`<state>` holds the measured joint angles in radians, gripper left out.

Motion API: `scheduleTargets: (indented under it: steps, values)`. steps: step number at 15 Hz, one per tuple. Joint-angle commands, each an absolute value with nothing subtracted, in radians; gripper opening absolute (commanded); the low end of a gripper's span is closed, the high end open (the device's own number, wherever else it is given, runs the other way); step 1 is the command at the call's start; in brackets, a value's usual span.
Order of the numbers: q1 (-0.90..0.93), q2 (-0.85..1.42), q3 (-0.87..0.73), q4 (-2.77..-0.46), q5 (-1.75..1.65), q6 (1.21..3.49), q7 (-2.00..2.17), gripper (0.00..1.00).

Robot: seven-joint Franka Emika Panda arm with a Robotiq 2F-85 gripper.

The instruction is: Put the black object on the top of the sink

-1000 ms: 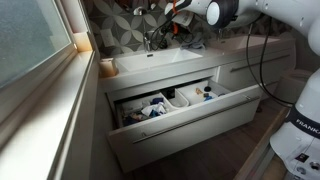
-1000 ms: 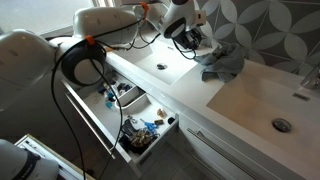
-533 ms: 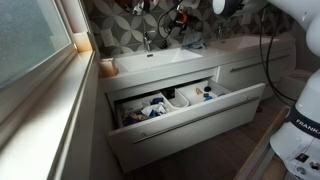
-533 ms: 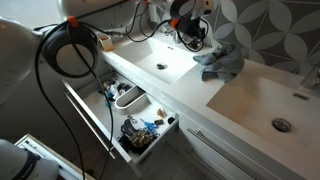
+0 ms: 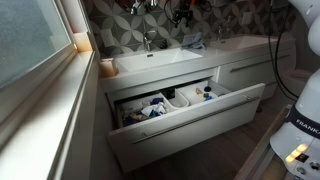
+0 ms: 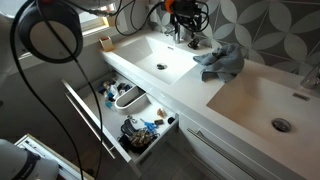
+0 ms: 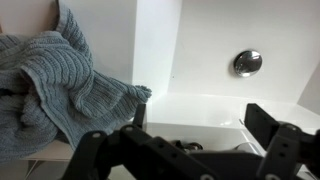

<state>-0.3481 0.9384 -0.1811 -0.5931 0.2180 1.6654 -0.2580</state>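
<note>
Since a second earlier the gripper [image 6: 187, 12] had risen clear of the sink [image 6: 190, 88] and stood high at the upper edge in both exterior views [image 5: 183, 12]. Arm had swung up with it; cables trailed from above.

Wrist view: gripper [image 7: 200, 122] spread wide, both dark fingers [image 7: 280, 145] at the bottom of the picture, nothing between them. White sink [image 7: 200, 35] surface below, round chrome drain [image 7: 247, 62] in the basin.

Dark grey-blue knit cloth [image 6: 222, 62] lay crumpled on the flat strip between the two basins, apart from the gripper. Same cloth filled the left part of the wrist view [image 7: 50, 80], one corner hanging toward the basin edge. In an exterior view it showed plainly as a crumpled heap behind the near basin.

Sink [image 5: 160, 60] otherwise bare but for a small black object by the tap and a small tan cup [image 5: 107, 67] at its window-side corner, also seen in an exterior view [image 6: 104, 43].

Drawer [image 5: 190, 122] beneath the sink stood pulled out, holding white containers and mixed small items too cluttered to tell apart. Neighbouring drawer fronts were closed.
</note>
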Motion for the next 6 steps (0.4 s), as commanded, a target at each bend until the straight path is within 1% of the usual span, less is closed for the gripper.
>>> scheduleTargets:
  steps: [1,6]
  values:
    - [-0.334,0.93,-0.186,-0.593,0.202,1.648,-0.274,1.0]
    - [-0.31,0.922,-0.194,-0.597,0.184,1.634,-0.295,1.0]
